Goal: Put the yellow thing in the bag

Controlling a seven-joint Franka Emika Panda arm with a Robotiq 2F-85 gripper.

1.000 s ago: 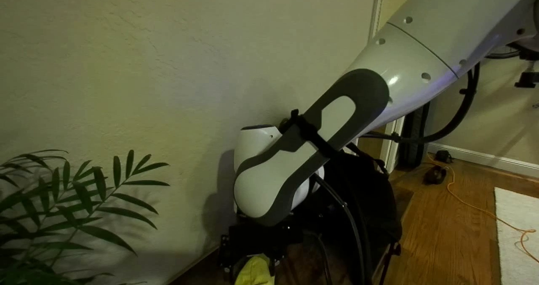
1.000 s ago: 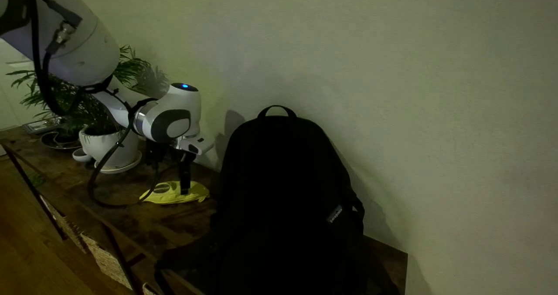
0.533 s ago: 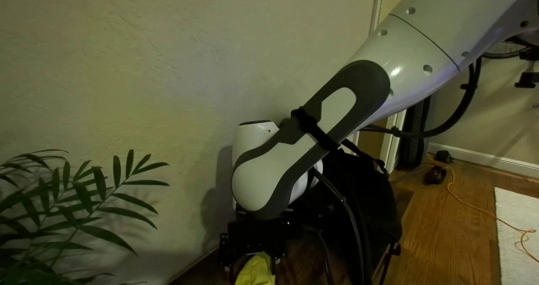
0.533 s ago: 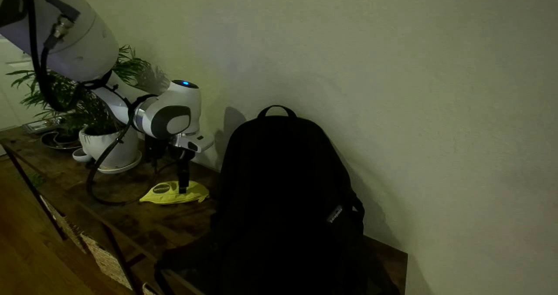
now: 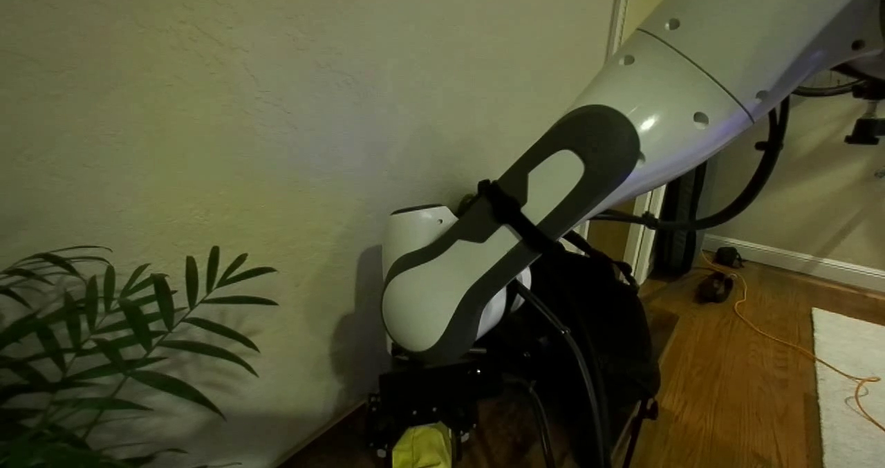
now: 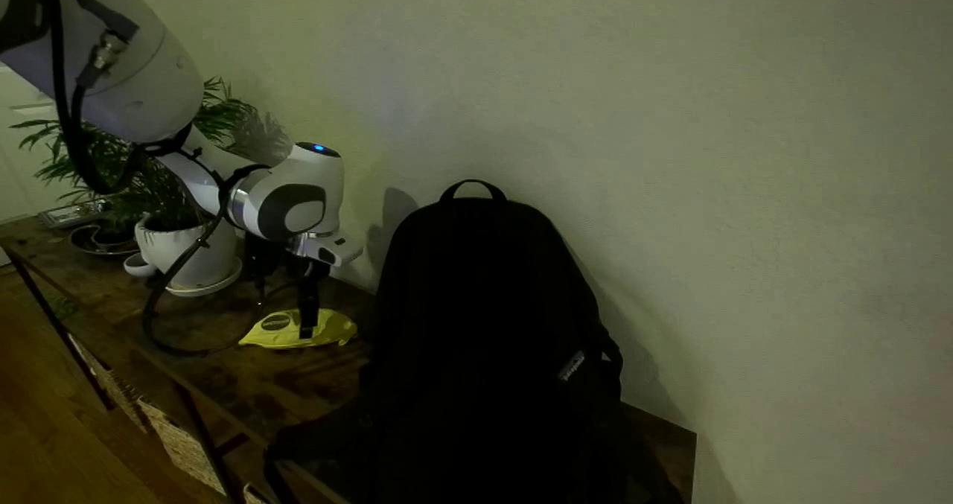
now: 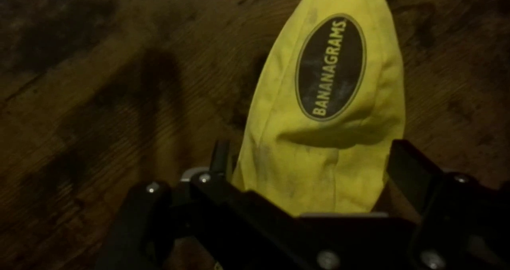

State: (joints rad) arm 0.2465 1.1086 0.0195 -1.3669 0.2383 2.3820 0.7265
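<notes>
Astride the middle, squeeze yet to come

Your yellow pouch [image 7: 322, 154] lies on its side on the desk [image 6: 290, 381], its oval label [image 7: 330, 66] facing up and reading BANANAGRAMS. The fabric dips and creases just beyond that oval, so treat it as soft: expect it to bulge and slump under pressure rather than keep a shape. If it is filled, the weight should be modest and apt to shift. The cloth ought to hold well against your pads, and nothing about it looks fragile. I'd judge the fat middle the place to take hold; pinched near a tapering tip, it would likely swing or slide out.

Your claw [image 7: 308, 156] points down over that middle, its fingers [image 7: 412, 174] set wide, one along each side of the pouch. The light is too dim to tell you whether the pads touch the cloth. The pouch rests on the desk, so the step in hand seems to be the grasp. Squeeze until the sides dent firmly, then lift a little and check for sag before you travel.

Near the pouch, the black bag [image 6: 491, 340] stands upright by the wall [image 6: 744, 191]. You see no unzipped mouth in both exterior views, so getting in may prove the harder half. Away from the bag sit a white pot [image 6: 216, 262] and its leafy plant [image 5: 164, 301]; keep your arm's cable [image 5: 579, 356] from snagging there.
</notes>
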